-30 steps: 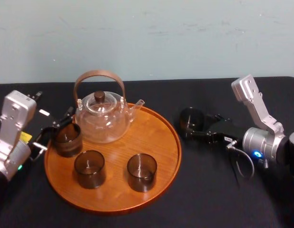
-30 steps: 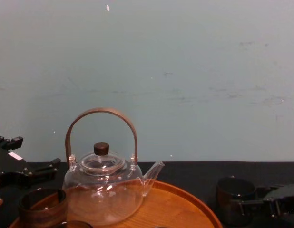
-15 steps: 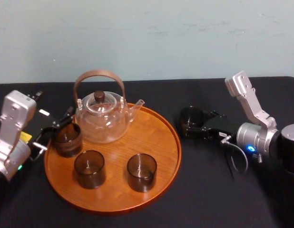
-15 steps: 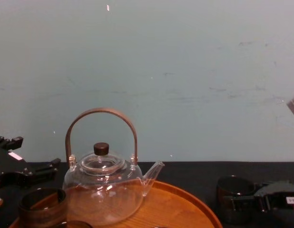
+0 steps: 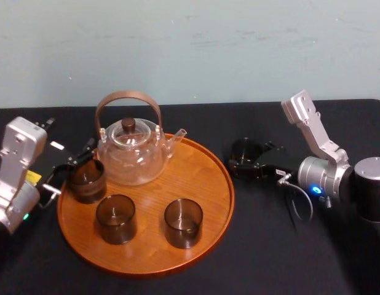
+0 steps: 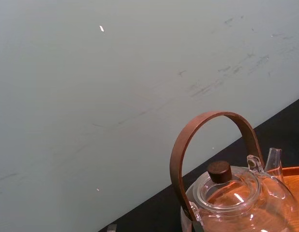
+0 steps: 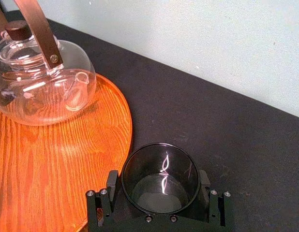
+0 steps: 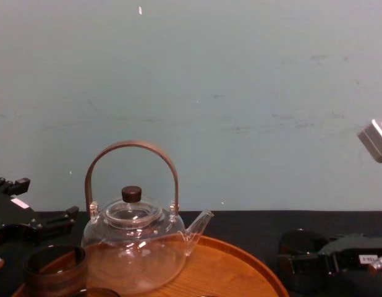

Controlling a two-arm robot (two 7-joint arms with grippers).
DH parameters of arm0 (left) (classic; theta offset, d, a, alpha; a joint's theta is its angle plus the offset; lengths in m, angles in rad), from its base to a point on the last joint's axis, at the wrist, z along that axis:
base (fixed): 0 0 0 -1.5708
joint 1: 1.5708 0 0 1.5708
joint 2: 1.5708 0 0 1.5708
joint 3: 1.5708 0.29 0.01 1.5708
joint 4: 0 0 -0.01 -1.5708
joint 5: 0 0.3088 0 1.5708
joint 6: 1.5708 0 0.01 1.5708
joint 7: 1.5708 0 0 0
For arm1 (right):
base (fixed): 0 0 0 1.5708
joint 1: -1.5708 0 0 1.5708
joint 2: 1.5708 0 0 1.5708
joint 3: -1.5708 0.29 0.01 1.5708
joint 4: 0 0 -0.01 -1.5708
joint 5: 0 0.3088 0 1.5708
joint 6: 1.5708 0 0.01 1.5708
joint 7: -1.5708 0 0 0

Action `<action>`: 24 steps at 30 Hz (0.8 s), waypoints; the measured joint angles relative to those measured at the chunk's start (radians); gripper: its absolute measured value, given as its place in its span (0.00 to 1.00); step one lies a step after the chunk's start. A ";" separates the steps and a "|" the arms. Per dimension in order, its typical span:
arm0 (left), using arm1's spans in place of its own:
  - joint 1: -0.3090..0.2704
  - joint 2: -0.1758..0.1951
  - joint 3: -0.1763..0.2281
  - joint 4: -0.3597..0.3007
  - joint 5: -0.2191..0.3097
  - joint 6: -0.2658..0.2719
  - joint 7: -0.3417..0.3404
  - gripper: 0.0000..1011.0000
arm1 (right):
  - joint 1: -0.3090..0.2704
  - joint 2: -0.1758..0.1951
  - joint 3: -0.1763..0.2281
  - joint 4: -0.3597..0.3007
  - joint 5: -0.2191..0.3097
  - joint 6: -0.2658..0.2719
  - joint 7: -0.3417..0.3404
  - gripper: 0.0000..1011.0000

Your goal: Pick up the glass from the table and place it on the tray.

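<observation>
I found the right pincer (image 5: 248, 162) open around the glass (image 7: 159, 180), which stood upright on the worktop (image 5: 264, 246) just right of the tray (image 5: 230, 185). The left pincer (image 5: 71, 169) sat spread at the tray's left edge.

Bench (image 5: 270, 258): black cloth, pale wall behind. Round wooden tray (image 5: 202, 178) sits left of ctr. On tray: clear teapot (image 5: 131, 157) w/ arched wooden handle at back, spout twd right. Also 3 smoky tumblers (image 5: 115, 218): one back-left (image 5: 87, 181) just beside teapot, two along front, the other (image 5: 183, 222) to its right, apart. R hand (image 5: 250, 158) comes in from right, just off tray's right rim. Smoky glass (image 5: 244, 149) upright betw its fingers, not clasped. L hand (image 5: 73, 163) at tray's left rim, next to back-left tumbler.
</observation>
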 joint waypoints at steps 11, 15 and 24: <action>0.000 0.000 0.000 0.000 0.000 0.000 0.000 0.99 | 0.000 0.000 -0.001 -0.001 -0.004 0.001 -0.003 0.99; 0.000 0.000 0.000 0.000 0.000 0.000 0.000 0.99 | 0.000 0.000 -0.001 -0.001 -0.002 0.001 -0.003 0.95; 0.000 0.000 0.000 0.000 0.000 0.000 0.000 0.99 | -0.001 0.001 0.000 -0.002 0.000 0.001 -0.003 0.89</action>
